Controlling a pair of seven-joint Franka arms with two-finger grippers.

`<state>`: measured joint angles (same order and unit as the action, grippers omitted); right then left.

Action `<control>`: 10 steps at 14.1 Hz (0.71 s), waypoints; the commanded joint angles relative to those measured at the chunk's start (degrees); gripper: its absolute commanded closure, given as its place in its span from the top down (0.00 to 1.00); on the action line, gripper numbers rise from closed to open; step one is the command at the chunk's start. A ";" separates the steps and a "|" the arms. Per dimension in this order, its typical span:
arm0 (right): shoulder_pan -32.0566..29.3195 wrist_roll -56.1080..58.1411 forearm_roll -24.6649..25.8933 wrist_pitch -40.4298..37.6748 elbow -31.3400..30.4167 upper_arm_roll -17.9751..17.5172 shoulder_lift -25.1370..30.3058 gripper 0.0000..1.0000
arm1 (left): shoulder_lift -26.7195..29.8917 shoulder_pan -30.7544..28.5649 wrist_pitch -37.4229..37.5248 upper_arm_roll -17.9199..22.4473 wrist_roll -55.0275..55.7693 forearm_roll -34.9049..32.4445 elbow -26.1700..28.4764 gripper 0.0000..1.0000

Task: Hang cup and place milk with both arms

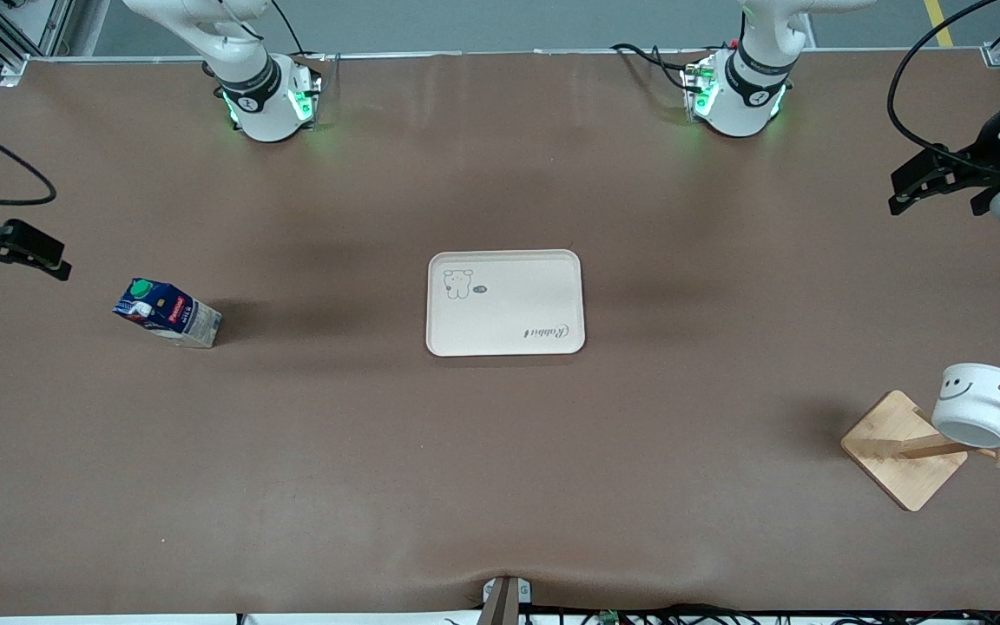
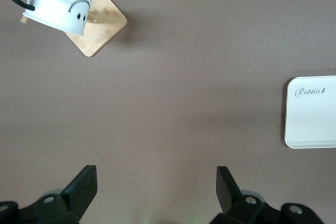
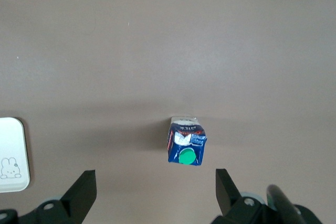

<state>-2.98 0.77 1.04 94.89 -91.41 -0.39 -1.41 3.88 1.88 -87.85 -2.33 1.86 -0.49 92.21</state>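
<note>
The table (image 1: 500, 486) spreads brown beneath me, and near its middle lies the pale tray (image 1: 505, 302) with its rabbit drawing, bare of any load. Toward my left arm's end stands the wooden rack (image 1: 902, 449), well below and apart from my left tool (image 1: 934, 184), which waits up in the air with its fingers (image 2: 84, 187) spread wide. The cup (image 1: 976, 404) already hangs on a peg of that rack, tilted mouth down, smiley face showing, black handle looped over the peg, so I judge that half of the job done. The milk is already placed too, and stands upright on the table toward my right arm's end, well apart from the tray. My right tool (image 1: 9, 250) hovers over the table close by the carton, fingers (image 3: 84, 190) parted wide and holding nothing; in the right wrist view the green cap (image 3: 186, 157) sits between them, a little farther out than the tips. Next I would draw my right tool away from the carton, leaving it standing where it is. My right tool is partly cut off at the front view's edge, and the carton's label is too small for me to read.
</note>
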 commanded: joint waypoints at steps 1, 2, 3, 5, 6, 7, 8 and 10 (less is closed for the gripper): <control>0.26 2.30 -0.42 0.66 -0.31 0.04 3.44 1.00 | 1.66 -0.21 0.58 -1.27 -0.46 0.76 1.48 1.00; 0.26 1.87 -0.51 -3.35 2.69 0.04 2.91 1.00 | 1.57 -0.13 0.58 -1.27 -0.46 0.76 1.57 1.00; 0.35 1.87 0.01 -5.66 4.99 0.13 2.47 1.00 | 1.66 -0.13 0.49 -1.27 -0.46 0.76 1.57 1.00; 0.17 2.48 -0.77 -8.47 5.28 0.13 2.47 1.00 | 1.49 -0.21 0.58 -1.27 -0.54 0.67 1.22 1.00; 0.17 2.48 -0.86 -8.40 5.45 0.04 2.47 1.00 | 1.49 -0.21 0.58 -1.27 -0.54 0.67 0.96 1.00; 0.26 2.48 -0.87 -8.32 5.45 0.04 2.47 1.00 | 1.40 -0.13 0.58 -1.27 -0.54 0.67 0.78 1.00; 0.17 2.48 -0.95 -8.23 5.45 0.04 2.47 1.00 | 1.31 -0.04 0.58 -1.27 -0.37 0.58 0.69 1.00; -0.09 2.48 -1.04 -8.23 5.45 0.13 2.38 1.00 | 0.96 -0.30 0.58 -1.18 -0.54 0.58 0.17 1.00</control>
<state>-2.87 2.61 0.97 87.27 -86.64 -0.39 1.16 4.16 1.88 -87.63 -3.58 1.86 -0.49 92.48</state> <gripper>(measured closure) 0.000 0.000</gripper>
